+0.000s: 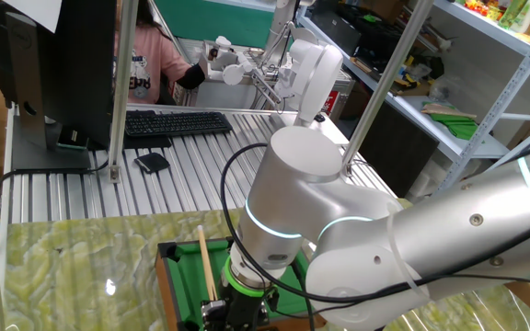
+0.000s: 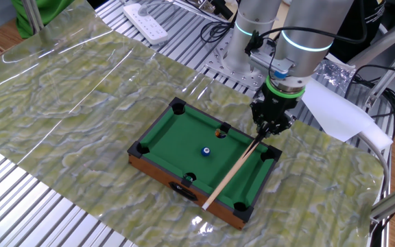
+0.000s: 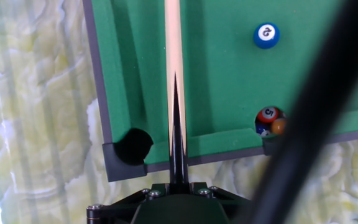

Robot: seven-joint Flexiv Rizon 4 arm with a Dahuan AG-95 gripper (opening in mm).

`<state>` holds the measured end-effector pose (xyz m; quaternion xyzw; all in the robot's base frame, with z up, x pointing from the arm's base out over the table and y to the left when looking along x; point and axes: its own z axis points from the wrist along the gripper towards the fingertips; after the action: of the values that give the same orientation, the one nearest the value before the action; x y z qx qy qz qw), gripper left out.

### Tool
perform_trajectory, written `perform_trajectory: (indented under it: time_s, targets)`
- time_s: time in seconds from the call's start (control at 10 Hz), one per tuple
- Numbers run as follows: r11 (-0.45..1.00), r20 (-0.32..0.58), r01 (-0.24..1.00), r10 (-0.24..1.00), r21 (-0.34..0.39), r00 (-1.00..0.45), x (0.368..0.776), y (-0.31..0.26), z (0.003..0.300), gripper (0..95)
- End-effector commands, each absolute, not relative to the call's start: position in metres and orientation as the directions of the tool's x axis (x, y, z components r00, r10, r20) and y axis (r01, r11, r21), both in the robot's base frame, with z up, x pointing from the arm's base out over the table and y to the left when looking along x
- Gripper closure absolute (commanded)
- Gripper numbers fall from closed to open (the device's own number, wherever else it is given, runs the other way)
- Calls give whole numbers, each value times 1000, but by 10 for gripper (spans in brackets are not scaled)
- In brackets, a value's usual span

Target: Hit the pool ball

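Observation:
The blue pool ball [image 2: 206, 151] with a pale spot lies near the middle of the small green pool table [image 2: 177, 134]; in the hand view the ball [image 3: 266, 35] is at the upper right. My gripper [image 2: 271, 125] is shut on the dark butt end of the wooden cue stick [image 2: 230, 173], which slopes down across the table's right part. In the hand view the cue [image 3: 174, 68] runs straight up the felt, left of the ball, apart from it. In one fixed view the gripper [image 1: 237, 308] is partly cut off by the picture's bottom edge.
Several coloured balls [image 3: 270, 121] sit in a side pocket [image 2: 223, 131]. A black corner pocket [image 3: 135, 146] is just left of the cue. The table's wooden rim [image 2: 184, 192] stands on a green marbled mat [image 2: 81, 103]. A keyboard [image 1: 175, 122] and a person are behind.

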<state>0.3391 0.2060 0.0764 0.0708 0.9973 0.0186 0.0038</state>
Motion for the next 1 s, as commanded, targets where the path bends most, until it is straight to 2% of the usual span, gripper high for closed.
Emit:
perform_trajectory:
  time_s: [0.1, 1.0]
  targets:
    - [989, -4, 143, 143, 38, -990, 339, 206, 77, 950]
    - [986, 6, 164, 164, 36, -987, 339, 205, 92, 950]
